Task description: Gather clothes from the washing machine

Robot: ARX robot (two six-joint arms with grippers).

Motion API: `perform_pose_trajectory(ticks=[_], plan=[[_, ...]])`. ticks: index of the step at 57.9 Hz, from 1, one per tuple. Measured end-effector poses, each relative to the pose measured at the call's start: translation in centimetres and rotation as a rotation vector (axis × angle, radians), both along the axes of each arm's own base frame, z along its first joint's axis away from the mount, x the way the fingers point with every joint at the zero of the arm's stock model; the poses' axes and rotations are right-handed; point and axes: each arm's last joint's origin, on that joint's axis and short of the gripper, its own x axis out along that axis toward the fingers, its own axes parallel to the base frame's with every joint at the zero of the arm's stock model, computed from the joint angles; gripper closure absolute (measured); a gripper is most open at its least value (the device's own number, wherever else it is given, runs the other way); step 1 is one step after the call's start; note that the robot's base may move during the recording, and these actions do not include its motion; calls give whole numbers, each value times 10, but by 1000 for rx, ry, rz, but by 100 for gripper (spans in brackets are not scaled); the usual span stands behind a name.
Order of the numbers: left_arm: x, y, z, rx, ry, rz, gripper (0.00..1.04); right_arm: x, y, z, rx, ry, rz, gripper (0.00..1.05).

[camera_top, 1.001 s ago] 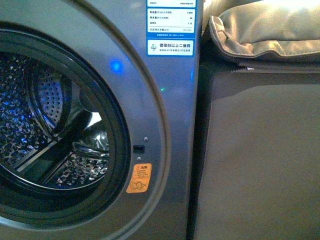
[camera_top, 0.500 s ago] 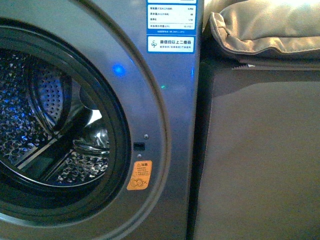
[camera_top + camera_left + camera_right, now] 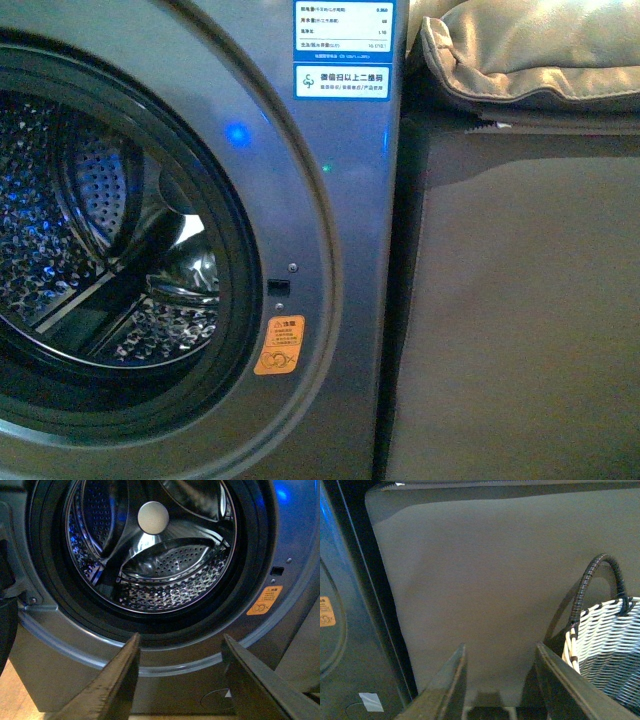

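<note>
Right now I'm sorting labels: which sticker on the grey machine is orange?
The small orange warning sticker low beside the round dark-rimmed porthole; the blue-white label sits at the top.

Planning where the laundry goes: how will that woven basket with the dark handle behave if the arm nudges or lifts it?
The basket looks light: open white weave, nothing visible inside, so a nudge probably slides or tips it. Its dark arched handle seems stiff enough for lifting, though the basket may swing. Its base is out of view.
</note>
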Motion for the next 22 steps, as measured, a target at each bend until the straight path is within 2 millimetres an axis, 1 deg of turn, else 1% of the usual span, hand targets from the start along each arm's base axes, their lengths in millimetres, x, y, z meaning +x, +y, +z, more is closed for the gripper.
perform_pose_trajectory(ticks=[3,4,9,13,14,15,16,22], plan=[[0,0,0,0,0,0,41,0,0,0,0,0,0,52],[0,0,0,0,0,0,39,0,0,0,0,0,0,50],[0,0,0,0,0,0,23,0,0,0,0,0,0,34],[0,0,0,0,0,0,6,0,0,0,0,0,0,17],[0,0,0,1,0,0,5,0,0,0,0,0,0,13],[0,0,0,1,0,0,6,0,0,0,0,0,0,8],[0,0,0,0,0,0,7,0,0,0,1,0,0,6],[0,0,0,1,0,0,7,0,0,0,0,0,0,8]])
